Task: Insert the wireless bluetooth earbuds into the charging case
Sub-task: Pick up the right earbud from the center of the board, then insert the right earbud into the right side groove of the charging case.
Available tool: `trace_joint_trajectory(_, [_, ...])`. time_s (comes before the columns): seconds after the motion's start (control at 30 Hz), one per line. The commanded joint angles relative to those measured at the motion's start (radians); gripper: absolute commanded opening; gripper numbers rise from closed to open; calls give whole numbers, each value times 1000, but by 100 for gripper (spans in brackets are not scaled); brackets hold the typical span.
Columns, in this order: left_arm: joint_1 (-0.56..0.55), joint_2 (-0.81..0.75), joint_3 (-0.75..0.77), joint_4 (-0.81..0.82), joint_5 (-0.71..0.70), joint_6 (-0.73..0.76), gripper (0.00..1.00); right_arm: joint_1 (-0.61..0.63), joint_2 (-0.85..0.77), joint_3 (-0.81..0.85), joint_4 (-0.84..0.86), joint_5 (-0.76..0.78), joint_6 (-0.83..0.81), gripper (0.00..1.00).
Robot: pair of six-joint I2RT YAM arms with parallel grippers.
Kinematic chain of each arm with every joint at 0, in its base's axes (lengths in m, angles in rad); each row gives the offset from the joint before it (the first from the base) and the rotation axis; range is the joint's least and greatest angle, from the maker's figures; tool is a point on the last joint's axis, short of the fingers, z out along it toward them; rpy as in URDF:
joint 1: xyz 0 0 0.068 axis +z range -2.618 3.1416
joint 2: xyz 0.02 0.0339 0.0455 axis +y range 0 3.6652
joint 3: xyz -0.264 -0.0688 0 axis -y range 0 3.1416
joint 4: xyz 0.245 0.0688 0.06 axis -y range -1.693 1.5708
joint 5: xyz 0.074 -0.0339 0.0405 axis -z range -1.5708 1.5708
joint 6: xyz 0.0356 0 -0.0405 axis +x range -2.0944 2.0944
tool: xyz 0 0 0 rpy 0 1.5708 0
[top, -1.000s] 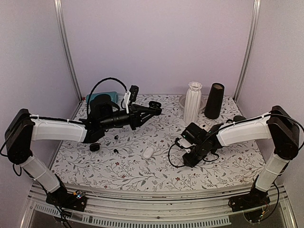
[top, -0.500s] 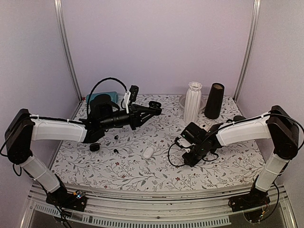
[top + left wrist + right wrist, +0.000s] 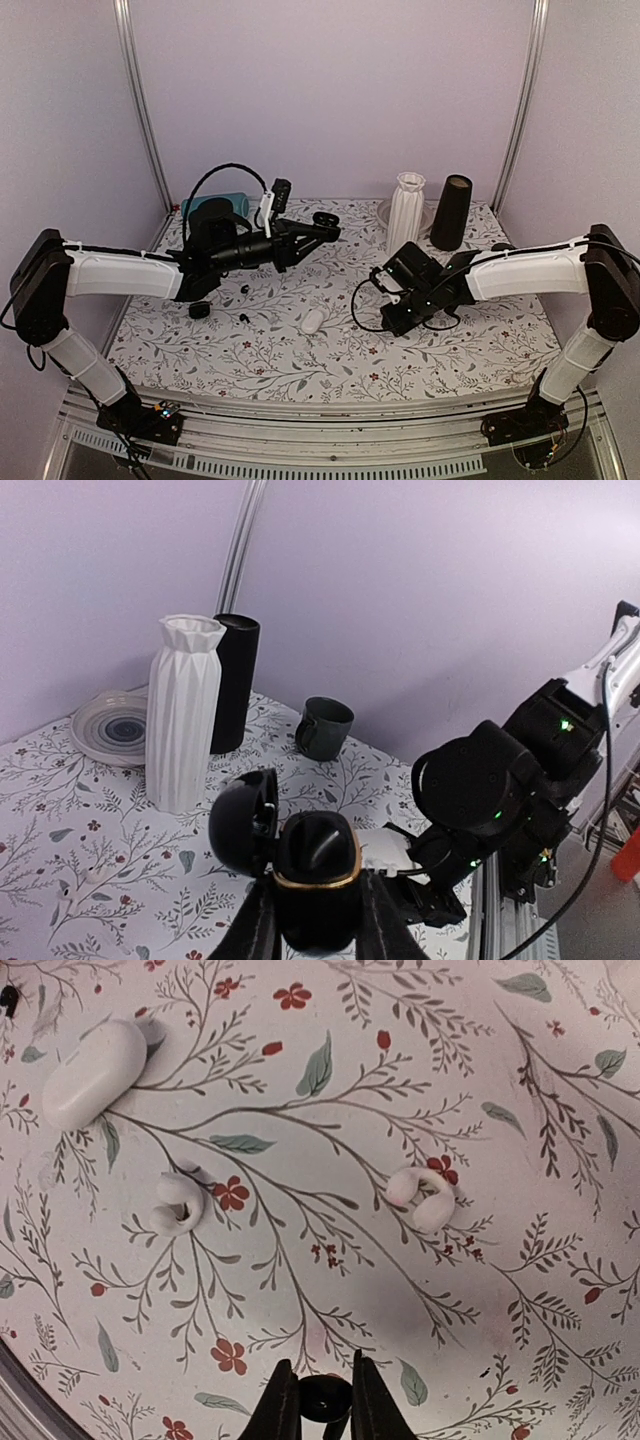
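Note:
My left gripper (image 3: 315, 905) is shut on the black charging case (image 3: 317, 865), held up off the table. The case has a gold rim and its lid (image 3: 243, 820) stands open to the left. Its inside is dark, and I cannot tell what lies in it. In the top view the case (image 3: 325, 219) is at the back, left of centre. My right gripper (image 3: 322, 1380) is shut on a small glossy black earbud (image 3: 325, 1402) just above the floral table. In the top view the right gripper (image 3: 393, 322) is right of centre. Two small black buds (image 3: 243, 289) (image 3: 241, 316) lie at the left.
A white case (image 3: 95, 1072) and two white earbuds (image 3: 178, 1203) (image 3: 422, 1197) lie below the right gripper. A white vase (image 3: 405, 215), a black cylinder (image 3: 451, 212), a plate (image 3: 115, 727) and a dark mug (image 3: 325, 727) stand at the back right. A teal cylinder lies at the back left.
The right gripper's jaws have closed on the black earbud, and the right wrist has shifted slightly left and away from the near edge. The left arm has not moved.

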Motion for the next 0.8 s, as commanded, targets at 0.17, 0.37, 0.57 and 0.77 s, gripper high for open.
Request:
trace_joint_trajectory(0.17, [13, 17, -4, 114, 24, -62, 0, 7, -184, 136, 57, 84, 90, 12])
trace_joint_trajectory(0.37, [13, 40, 7, 152, 59, -82, 0, 6, -275, 218, 106, 91, 106, 12])
trace_joint_trajectory(0.57, [7, 58, 14, 184, 79, -114, 0, 6, -312, 289, 169, 95, 112, 12])
trace_joint_trajectory(0.77, [-11, 80, 22, 233, 95, -148, 0, 12, -322, 301, 272, 89, 145, 12])
